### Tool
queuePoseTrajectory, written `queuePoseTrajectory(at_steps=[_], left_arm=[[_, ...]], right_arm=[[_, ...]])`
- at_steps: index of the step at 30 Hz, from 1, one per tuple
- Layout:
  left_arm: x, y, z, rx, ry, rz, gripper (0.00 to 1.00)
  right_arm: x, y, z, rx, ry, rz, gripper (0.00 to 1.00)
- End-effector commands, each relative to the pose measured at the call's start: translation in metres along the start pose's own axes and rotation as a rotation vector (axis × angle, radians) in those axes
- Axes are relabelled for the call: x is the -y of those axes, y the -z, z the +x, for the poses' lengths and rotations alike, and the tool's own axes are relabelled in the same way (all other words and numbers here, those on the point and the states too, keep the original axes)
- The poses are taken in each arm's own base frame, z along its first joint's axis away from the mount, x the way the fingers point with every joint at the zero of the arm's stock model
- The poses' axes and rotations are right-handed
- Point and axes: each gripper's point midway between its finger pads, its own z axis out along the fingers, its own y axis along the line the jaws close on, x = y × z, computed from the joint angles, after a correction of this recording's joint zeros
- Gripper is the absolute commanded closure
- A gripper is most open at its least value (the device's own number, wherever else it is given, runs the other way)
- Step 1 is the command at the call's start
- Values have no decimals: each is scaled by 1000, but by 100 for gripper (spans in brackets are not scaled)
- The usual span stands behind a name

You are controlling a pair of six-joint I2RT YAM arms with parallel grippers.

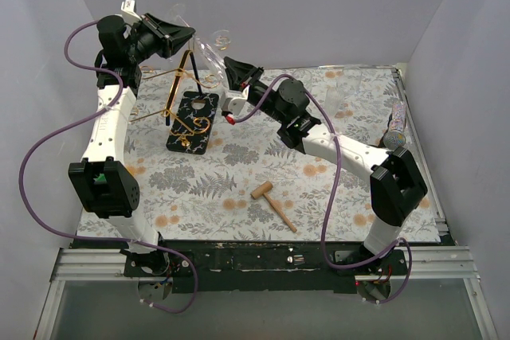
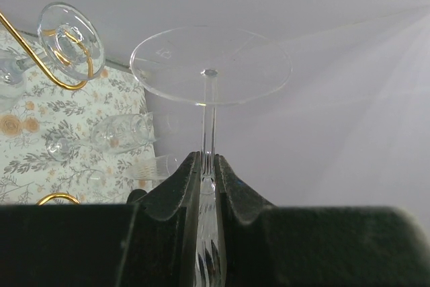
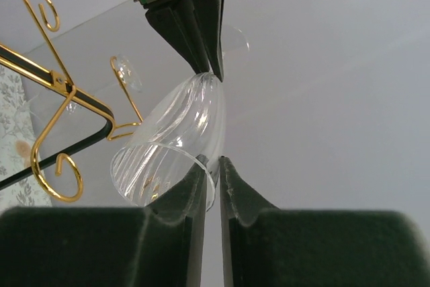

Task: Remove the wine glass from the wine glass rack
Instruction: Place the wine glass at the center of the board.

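The clear, ribbed wine glass (image 1: 209, 53) hangs in the air between my two grippers, off the wine glass rack (image 1: 190, 77). My left gripper (image 2: 208, 166) is shut on its thin stem (image 2: 209, 119), with the round foot (image 2: 210, 65) beyond the fingertips. My right gripper (image 3: 213, 166) is closed on the rim of the bowl (image 3: 171, 142), one finger inside and one outside. The gold wire rack (image 3: 60, 89) stands just left of the bowl on its black base (image 1: 193, 121). Another glass foot (image 2: 70, 42) hangs on one of its gold arms.
A wooden mallet (image 1: 273, 201) lies on the floral cloth in front of the right arm. Clear glasses (image 1: 335, 97) sit at the back right, and a patterned cylinder (image 1: 396, 125) lies by the right wall. White walls close in three sides.
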Motion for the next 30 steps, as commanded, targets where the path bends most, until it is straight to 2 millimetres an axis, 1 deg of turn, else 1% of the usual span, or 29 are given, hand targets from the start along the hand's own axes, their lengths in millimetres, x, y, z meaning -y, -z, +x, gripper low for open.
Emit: queuePoseTrajectory(at_steps=[1,2,3,6,7,10,11,12,16,17,18,19,20,22,25,27,30], left_arm=[[18,6,0,22,-28,22,98],[17,7,-1,24,-27,20,87],[16,6,-1,26,-31,15,71],[15,6,-2,32,-47,14,36],[17,7,-3,37,-57,17,26],[21,6,-5,42,-116,40,2],[23,7,-5,43,-139,47,2],[24,7,-6,47,-159,51,2],[27,11,-11,71,-214,60,2],[28,12,-13,78,-229,64,2],[30,13,-14,82,-247,72,2],[30,13,-16,90,-272,79,2],[35,14,-18,101,-308,100,2],[43,15,-19,103,-375,134,2],[52,16,-15,82,-485,197,2],[56,16,-14,75,-532,225,2],[58,16,-8,51,-596,264,2]], right_arm=[[38,-6,-17,45,28,105,89],[39,-6,-17,47,28,108,95],[40,-6,-18,49,29,110,99],[44,-6,-18,50,27,126,99],[47,-6,-18,47,26,136,99],[55,-3,-13,22,19,172,99],[63,0,-13,8,15,199,99],[71,3,-8,-16,10,227,99],[112,21,16,-143,-68,276,99],[124,30,26,-195,-110,291,99],[127,38,37,-242,-141,277,99],[136,47,43,-280,-157,273,99],[139,55,52,-321,-172,257,99],[152,75,62,-386,-191,230,99],[159,106,78,-502,-218,173,99],[165,129,84,-579,-243,151,99],[165,168,88,-693,-305,93,99]])
